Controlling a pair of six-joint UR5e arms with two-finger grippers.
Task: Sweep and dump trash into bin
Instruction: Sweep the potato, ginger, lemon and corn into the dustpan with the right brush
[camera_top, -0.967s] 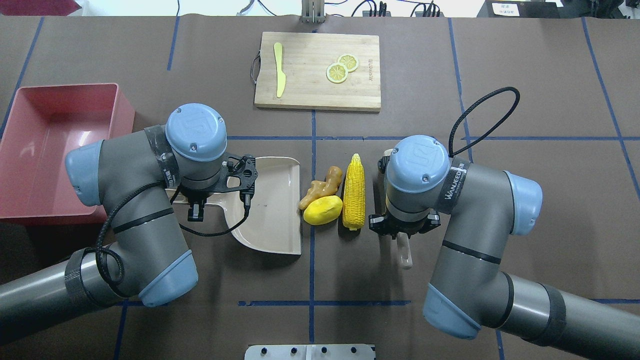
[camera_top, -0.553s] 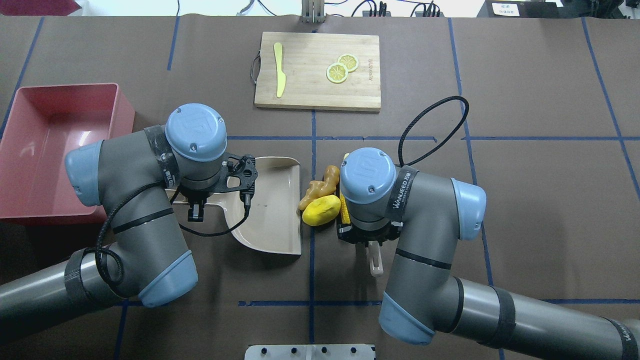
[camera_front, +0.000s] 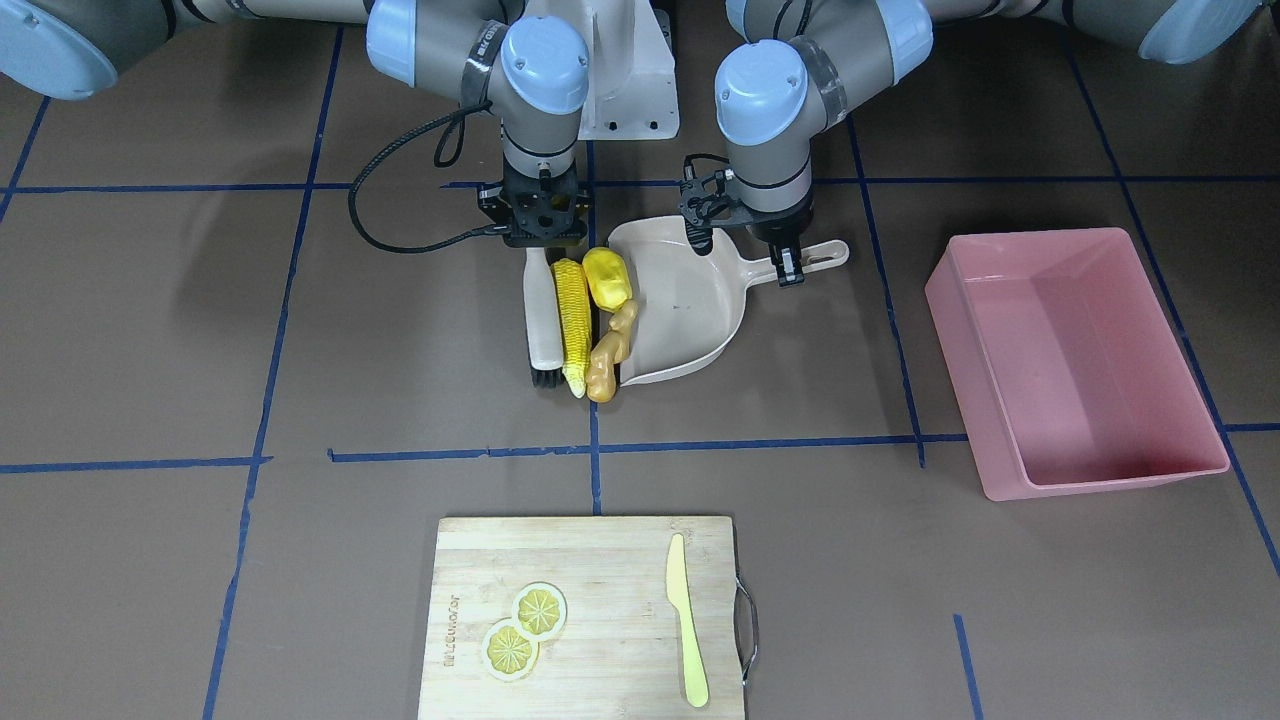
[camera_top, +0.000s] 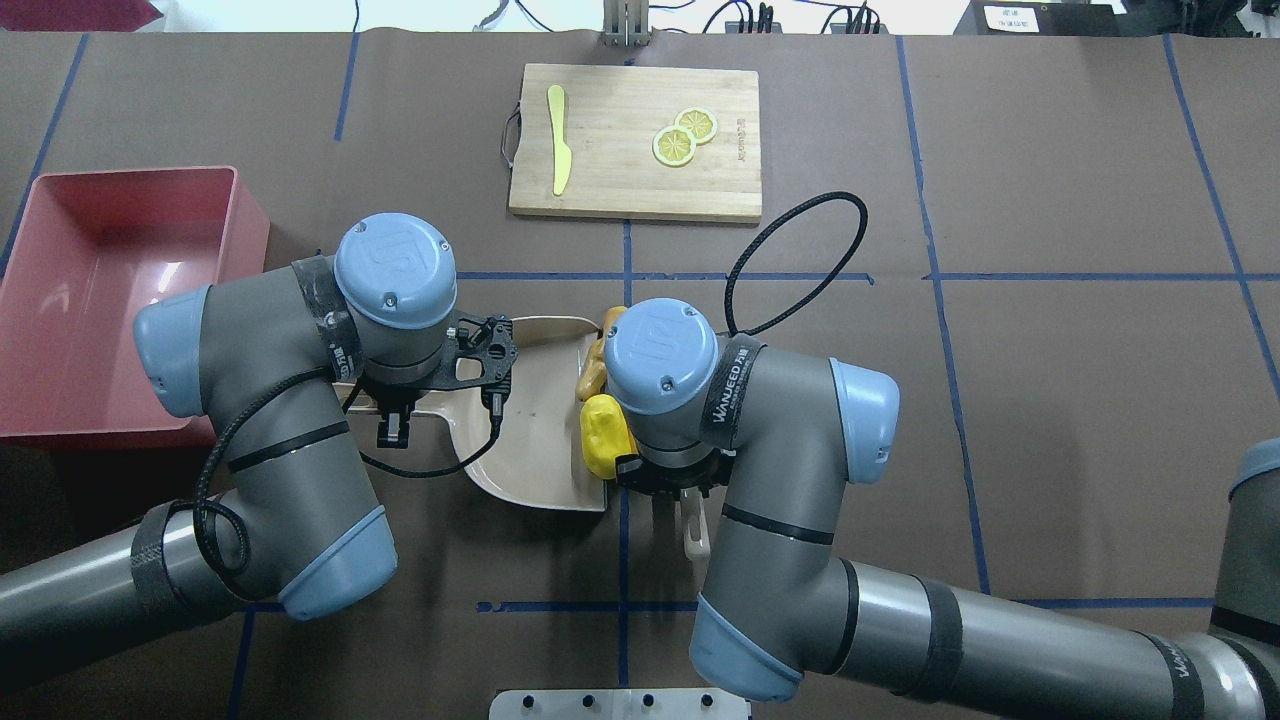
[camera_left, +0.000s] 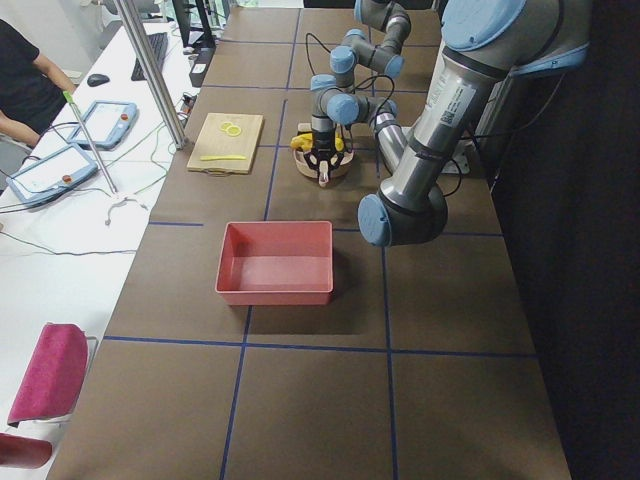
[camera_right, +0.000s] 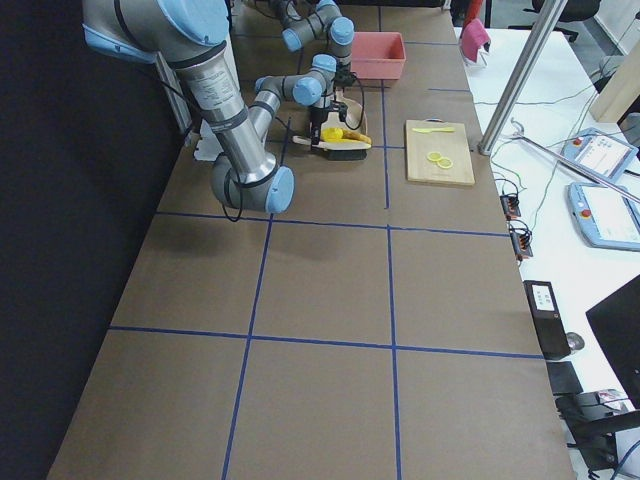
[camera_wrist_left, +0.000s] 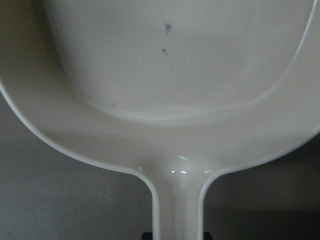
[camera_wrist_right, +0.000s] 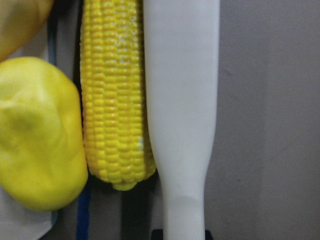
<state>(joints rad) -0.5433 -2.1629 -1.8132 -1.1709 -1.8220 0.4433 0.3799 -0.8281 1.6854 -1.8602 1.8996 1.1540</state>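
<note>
- My right gripper (camera_front: 545, 222), its fingers clamped on the handle of the white plastic brush with black bristles (camera_front: 540, 320), has driven sideways toward the beige plastic dustpan (camera_front: 690, 310). A second ago the brush stood apart from the trash. Now it lies flat along the long yellow corn cob (camera_front: 572, 315).
- The corn cob has in turn been shoved against the smooth yellow potato-like lump (camera_front: 607, 277) and the knobbly tan-orange ginger root (camera_front: 608, 355). Both have slid to the dustpan's open edge: the lump overlaps the lip, and the ginger root lies along it.
- My left gripper (camera_front: 790, 262) is closed on the dustpan's handle and has not shifted, so the pan is bracing the push.
- I judge the sweep roughly half done. Nothing is fully inside the pan yet, and the large rectangular pink plastic bin (camera_front: 1040, 238), near the table's left end, holds nothing.
- Count of trash in mid-table: three pieces, made up of one corn cob, one lump and one ginger root.
- Count of tools: one brush, one dustpan, one bin.
- Count by the table's far edge: one wooden cutting board (camera_front: 620, 580), two round lemon slices (camera_front: 540, 607) and one pale yellow knife (camera_front: 686, 625).
</note>
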